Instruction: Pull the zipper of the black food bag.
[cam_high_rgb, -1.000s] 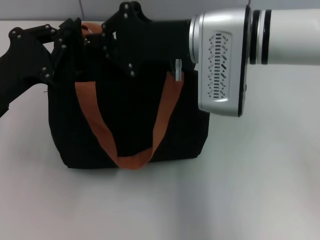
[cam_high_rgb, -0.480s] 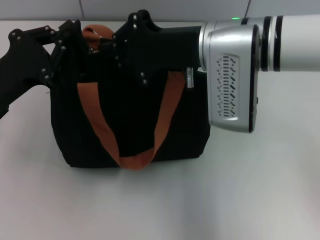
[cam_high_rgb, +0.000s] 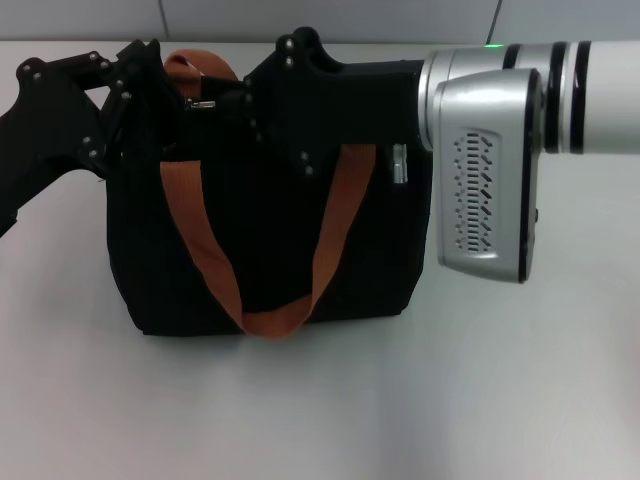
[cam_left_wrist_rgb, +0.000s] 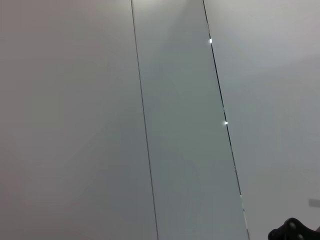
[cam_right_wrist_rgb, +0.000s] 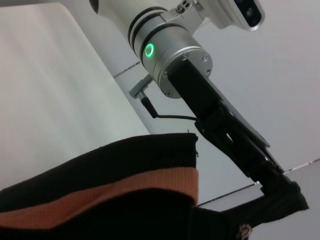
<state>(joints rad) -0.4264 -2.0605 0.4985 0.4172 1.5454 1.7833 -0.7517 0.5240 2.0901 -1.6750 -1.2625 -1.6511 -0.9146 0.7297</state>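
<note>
The black food bag (cam_high_rgb: 270, 240) stands upright on the white table, its orange-brown handles (cam_high_rgb: 335, 220) hanging down the front. My left gripper (cam_high_rgb: 118, 100) is shut on the bag's upper left edge; the right wrist view shows its fingers (cam_right_wrist_rgb: 280, 192) clamped on the black fabric. My right gripper (cam_high_rgb: 225, 100) reaches in from the right along the bag's top edge. It is shut on the small silver zipper pull (cam_high_rgb: 203, 103), which sticks out at its fingertips. The bag (cam_right_wrist_rgb: 100, 170) also shows in the right wrist view.
A small silver metal piece (cam_high_rgb: 400, 163) hangs below my right gripper's body, in front of the bag. The white table (cam_high_rgb: 320, 410) spreads before the bag. The left wrist view shows grey wall panels (cam_left_wrist_rgb: 180, 125) and a black gripper part at its lower right corner.
My right gripper has moved to the right along the bag's top, and the silver pull has moved right with it. The left gripper has stayed on the bag's edge.
</note>
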